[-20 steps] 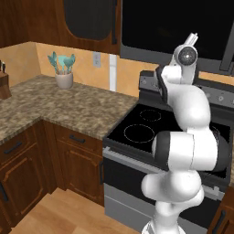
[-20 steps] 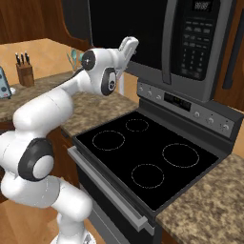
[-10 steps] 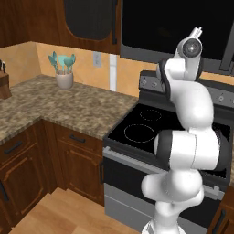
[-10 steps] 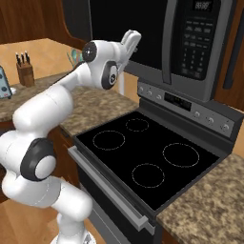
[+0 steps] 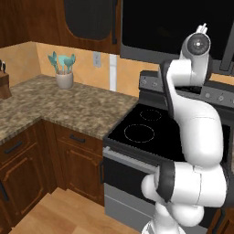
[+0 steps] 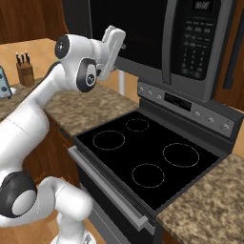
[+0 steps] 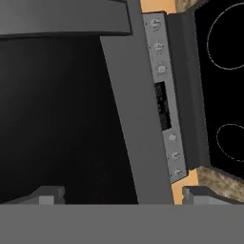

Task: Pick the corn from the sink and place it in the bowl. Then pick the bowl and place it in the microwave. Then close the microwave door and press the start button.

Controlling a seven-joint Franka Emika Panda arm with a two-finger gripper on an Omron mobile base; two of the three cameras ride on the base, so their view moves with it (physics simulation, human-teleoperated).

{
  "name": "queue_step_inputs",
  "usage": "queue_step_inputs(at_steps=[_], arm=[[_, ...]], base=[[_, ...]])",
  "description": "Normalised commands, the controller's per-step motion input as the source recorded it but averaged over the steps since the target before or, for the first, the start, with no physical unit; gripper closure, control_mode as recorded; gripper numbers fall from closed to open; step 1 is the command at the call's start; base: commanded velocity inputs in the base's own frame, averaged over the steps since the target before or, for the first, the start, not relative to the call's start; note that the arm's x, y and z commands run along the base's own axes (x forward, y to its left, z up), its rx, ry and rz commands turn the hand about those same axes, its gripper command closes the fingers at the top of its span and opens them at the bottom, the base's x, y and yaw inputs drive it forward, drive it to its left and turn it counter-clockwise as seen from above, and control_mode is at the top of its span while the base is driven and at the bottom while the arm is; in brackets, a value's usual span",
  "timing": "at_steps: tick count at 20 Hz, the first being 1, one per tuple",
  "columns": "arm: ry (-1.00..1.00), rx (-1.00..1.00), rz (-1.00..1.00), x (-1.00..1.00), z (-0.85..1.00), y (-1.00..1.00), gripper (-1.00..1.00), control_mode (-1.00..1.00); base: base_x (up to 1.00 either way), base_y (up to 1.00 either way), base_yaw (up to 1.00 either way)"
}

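Overhead, microwave (image 6: 157, 38) above black stove (image 6: 147, 162)

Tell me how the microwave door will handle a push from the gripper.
The microwave door is a wide, flat, glazed panel, so it is probably stiff and swings as one piece. Its smooth face may let the open gripper skid sideways.

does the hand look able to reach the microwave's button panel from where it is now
Probably yes. The hand is raised in front of the microwave door, fingers open and holding nothing. The button panel lies further right on the same front face, with only the door handle between them, so a sideways move looks feasible.
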Motion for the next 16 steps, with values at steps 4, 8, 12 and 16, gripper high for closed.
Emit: queue_step_inputs(at_steps=[4,8,12,16], arm=[[0.21,-0.28,0.00,-0.86,0.16,0.00,-1.00,-1.00],[0.11,-0.36,0.03,-0.85,0.19,0.00,-1.00,-1.00],[0.15,-0.41,0.07,-0.67,0.05,0.00,-1.00,-1.00],[0.13,-0.39,0.14,-0.78,0.00,-0.04,-1.00,-1.00]], base=[[0.00,0.00,0.00],[0.00,0.00,0.00],[0.00,0.00,0.00],[0.00,0.00,0.00]])
